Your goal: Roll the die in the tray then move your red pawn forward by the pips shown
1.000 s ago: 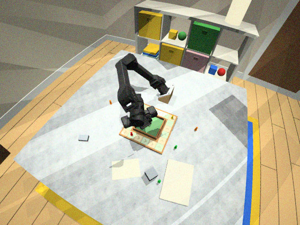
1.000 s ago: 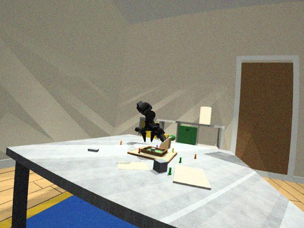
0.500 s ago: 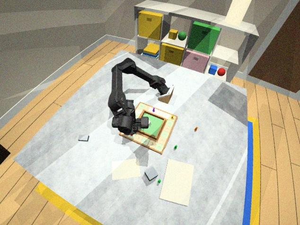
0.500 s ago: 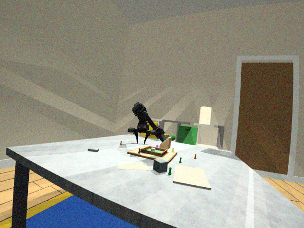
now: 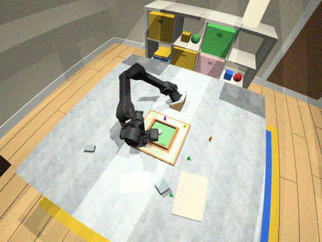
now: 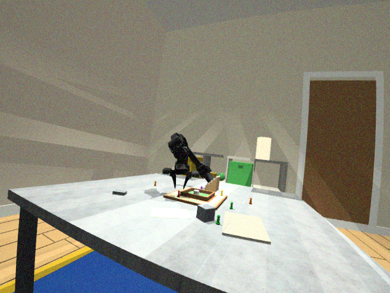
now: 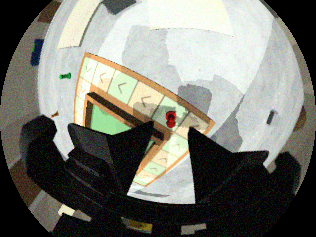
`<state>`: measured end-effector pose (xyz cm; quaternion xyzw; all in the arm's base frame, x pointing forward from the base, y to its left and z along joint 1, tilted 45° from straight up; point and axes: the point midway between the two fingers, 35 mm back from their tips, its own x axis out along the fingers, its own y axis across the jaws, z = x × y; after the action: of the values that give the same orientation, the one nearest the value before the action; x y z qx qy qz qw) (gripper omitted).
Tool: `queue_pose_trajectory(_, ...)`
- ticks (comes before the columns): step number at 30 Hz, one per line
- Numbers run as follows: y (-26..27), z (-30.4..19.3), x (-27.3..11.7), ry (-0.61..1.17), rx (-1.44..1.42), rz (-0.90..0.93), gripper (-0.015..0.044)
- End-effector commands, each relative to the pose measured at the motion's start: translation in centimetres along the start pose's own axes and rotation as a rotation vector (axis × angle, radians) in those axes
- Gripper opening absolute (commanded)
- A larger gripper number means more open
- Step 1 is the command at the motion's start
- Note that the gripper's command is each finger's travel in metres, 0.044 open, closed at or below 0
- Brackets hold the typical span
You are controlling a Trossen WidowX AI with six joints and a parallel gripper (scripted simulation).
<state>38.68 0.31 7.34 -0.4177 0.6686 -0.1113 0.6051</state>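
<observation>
Arm (image 5: 124,89) (image 6: 195,160) bent: top view, reaches toward 10 o'clock from foot, then doubles back toward 6. Gripper (image 5: 140,142) (image 6: 179,188) (image 7: 170,127) pointing down, partly open, tips apart, empty.

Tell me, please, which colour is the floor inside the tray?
Green; the tray shows it best in the top view.

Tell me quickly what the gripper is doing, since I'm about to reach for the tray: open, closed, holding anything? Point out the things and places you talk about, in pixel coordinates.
Gripper (image 6: 179,188) (image 7: 170,127): partly open, nothing between its fingers; the red pawn (image 6: 178,194) (image 7: 171,119) stands on the board.
</observation>
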Motion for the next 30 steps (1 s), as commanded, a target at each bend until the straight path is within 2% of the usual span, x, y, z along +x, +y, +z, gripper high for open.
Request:
queue_pose_trajectory(1, 0.1, -0.1, 0.8, 0.004, -0.007, -0.005, 0.0200)
queue_pose_trajectory(18, 0.0, -0.2, 3.4, 0.005, -0.006, -0.007, 0.0200)
queue_pose_trajectory(24, 0.0, -0.2, 3.4, 0.005, -0.006, -0.007, 0.0043)
queue_pose_trajectory(30, 0.0, -0.2, 3.4, 0.005, -0.006, -0.007, 0.0002)
